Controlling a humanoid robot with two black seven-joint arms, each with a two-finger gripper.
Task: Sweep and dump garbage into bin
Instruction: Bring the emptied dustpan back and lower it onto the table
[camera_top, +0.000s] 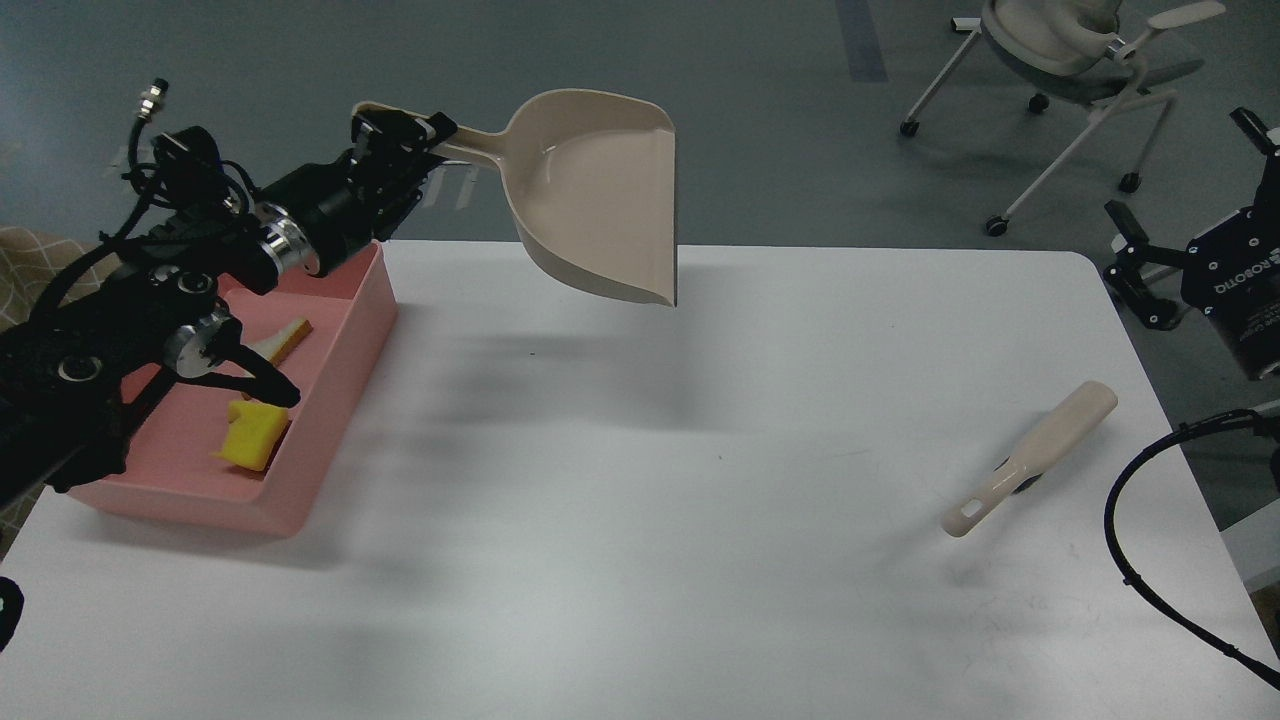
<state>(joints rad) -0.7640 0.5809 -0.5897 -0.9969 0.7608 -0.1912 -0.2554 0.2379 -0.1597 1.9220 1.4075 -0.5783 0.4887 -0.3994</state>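
You can read only one marking, white letters spelling "ROBOTIQ" on the black gripper at the right edge, running sideways along its body.

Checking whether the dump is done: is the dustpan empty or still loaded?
Empty. The dustpan shows only bare beige inside; bread slice and sponge lie in the pink bin.

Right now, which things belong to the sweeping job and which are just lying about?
Job: bread slice and sponge, both in the pink bin; dustpan held by left gripper; brush lying on the table.
Lying about: office chair.
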